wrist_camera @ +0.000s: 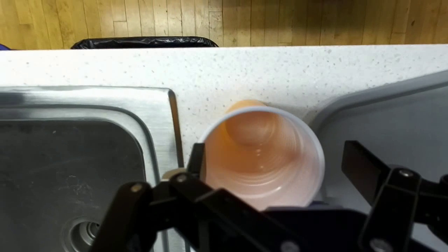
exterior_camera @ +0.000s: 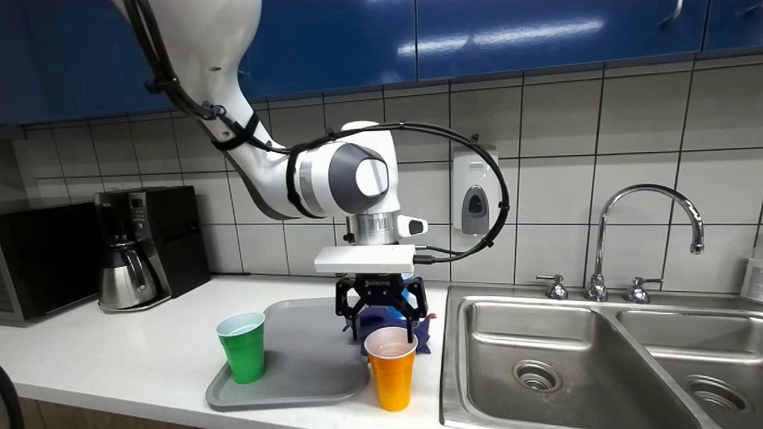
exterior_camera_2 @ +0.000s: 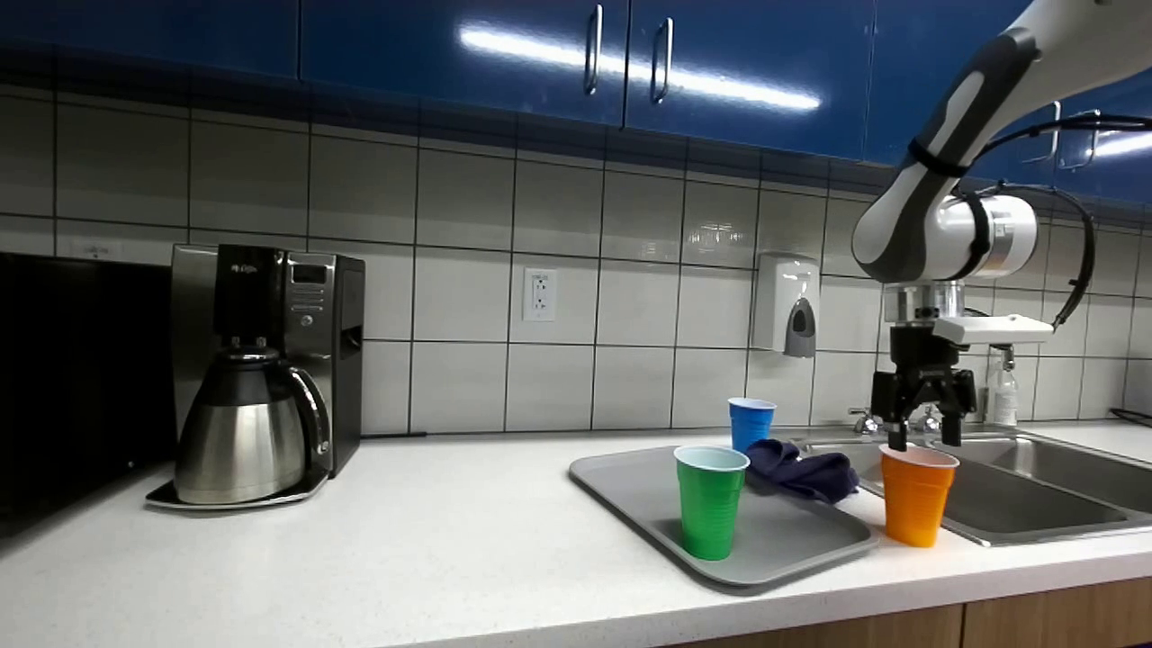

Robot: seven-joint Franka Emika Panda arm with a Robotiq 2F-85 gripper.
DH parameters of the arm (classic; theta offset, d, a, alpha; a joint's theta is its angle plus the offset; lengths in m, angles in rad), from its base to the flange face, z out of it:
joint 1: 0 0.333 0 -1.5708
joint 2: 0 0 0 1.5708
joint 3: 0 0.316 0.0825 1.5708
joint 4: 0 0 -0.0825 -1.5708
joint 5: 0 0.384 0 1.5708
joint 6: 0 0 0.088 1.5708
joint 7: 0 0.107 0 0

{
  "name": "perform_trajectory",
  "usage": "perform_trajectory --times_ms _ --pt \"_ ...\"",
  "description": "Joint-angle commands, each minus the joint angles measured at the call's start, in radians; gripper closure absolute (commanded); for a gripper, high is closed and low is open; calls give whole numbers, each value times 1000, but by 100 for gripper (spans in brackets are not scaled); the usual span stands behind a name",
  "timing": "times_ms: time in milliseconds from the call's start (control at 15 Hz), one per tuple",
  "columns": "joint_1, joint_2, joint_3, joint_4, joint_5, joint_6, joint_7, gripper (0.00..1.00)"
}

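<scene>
My gripper (exterior_camera: 382,338) is open and empty, pointing down. It hangs at the rim height of an orange cup (exterior_camera: 393,381), which stands upright on the counter. In the wrist view the orange cup (wrist_camera: 259,182) lies between the fingers; one finger overlaps its rim, the other is apart from it. I cannot tell whether the finger touches. A green cup (exterior_camera_2: 709,513) stands on the front part of a grey tray (exterior_camera_2: 783,535). A dark blue cloth (exterior_camera_2: 801,470) lies at the tray's sink-side edge. A blue cup (exterior_camera_2: 751,423) stands behind it, mostly hidden in an exterior view.
A steel double sink (exterior_camera: 452,369) with a faucet (exterior_camera: 644,187) lies beside the orange cup. A coffee maker (exterior_camera_2: 346,360) with a steel carafe (exterior_camera_2: 243,450) stands at the far end. A soap dispenser (exterior_camera: 475,190) hangs on the wall. Blue cabinets (exterior_camera: 334,42) are overhead.
</scene>
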Motion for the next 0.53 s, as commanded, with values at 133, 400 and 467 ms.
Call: perform_trajectory --times_ms 133,400,467 --pt "-6 21 25 3 -19 21 3 0" --pt "6 35 45 2 -5 38 -14 0" --pt "6 37 47 2 -2 42 -17 0"
